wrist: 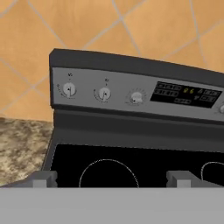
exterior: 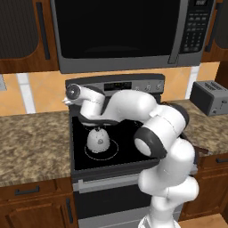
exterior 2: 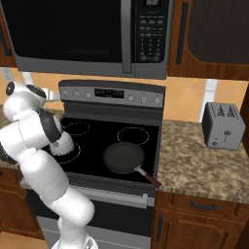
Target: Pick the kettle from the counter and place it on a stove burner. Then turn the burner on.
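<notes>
- The arm point(exterior: 133, 107) is glossy white, built of thick rounded segments, rising in front of the stove point(exterior: 116, 84).
- Dark grey-black bands ring each joint; round dark caps close the elbow ends.
- The gripper point(wrist: 111, 178) has two small grey block-shaped fingertips point(wrist: 43, 178).
- No cables or markings are discernible.

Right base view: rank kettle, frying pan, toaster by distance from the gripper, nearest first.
Gripper sits at the cooktop's left, jaws open, facing the stove knobs.
1. Small silvery-grey dome kettle: front-left burner ring, partly behind the arm.
2. Flat black frying pan: front-right of the cooktop.
3. Grey two-slot toaster: granite counter, far right.
</notes>
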